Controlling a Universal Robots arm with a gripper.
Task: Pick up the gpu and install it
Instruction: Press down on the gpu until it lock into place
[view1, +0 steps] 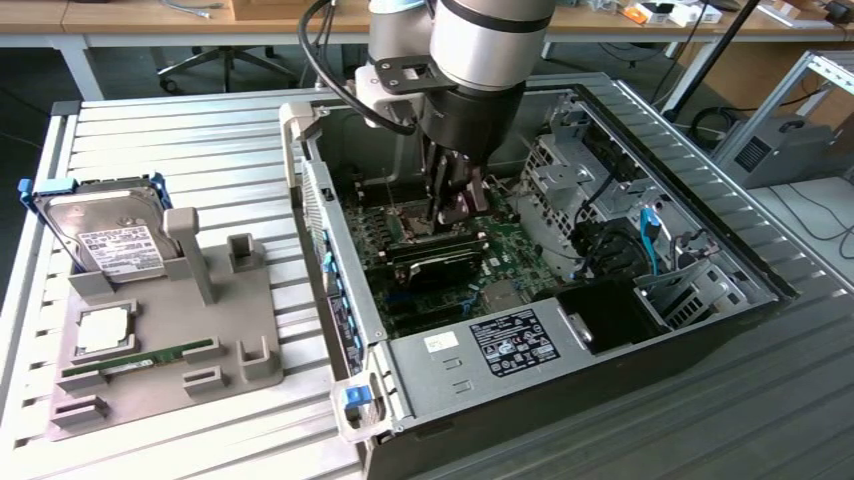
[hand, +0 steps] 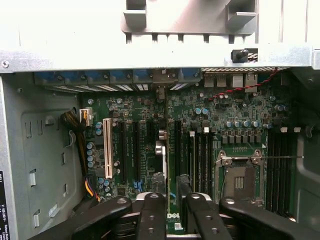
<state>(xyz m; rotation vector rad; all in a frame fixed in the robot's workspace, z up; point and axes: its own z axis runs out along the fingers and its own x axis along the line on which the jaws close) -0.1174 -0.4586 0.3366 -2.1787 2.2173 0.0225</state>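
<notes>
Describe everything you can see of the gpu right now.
The gpu is a small, thin, dark card standing on edge on the green motherboard inside the open computer case, just under the pincer. In the wrist view it appears edge-on as a narrow strip running from the pincer toward the case's rear wall, with a silvery metal piece partway along it. Its fan face is hard to make out. Whether it is fully seated in a slot cannot be told.
</notes>
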